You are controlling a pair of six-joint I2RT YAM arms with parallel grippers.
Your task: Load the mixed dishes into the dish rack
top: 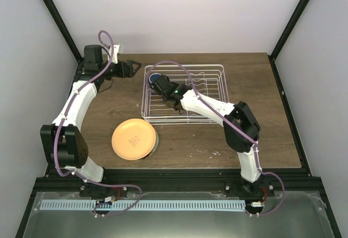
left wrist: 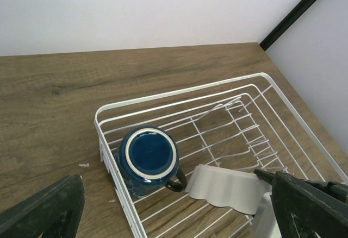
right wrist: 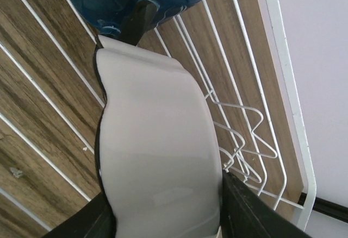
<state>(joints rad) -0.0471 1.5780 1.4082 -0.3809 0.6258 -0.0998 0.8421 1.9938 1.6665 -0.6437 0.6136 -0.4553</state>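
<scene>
The white wire dish rack stands at the back middle of the table. The dark blue mug sits upside down in its back-left corner. My right gripper is inside the rack, shut on the small white scalloped dish, which it holds on edge just beside the mug's handle. The dish also shows in the left wrist view. My left gripper is open and empty, hovering left of the rack. The orange-yellow plate lies on the table, over the mint-green plate, whose rim peeks out.
The rack's upright tines fill its right half. Grey walls and black frame posts close in the table at the back and sides. The wooden tabletop extends right of the plates.
</scene>
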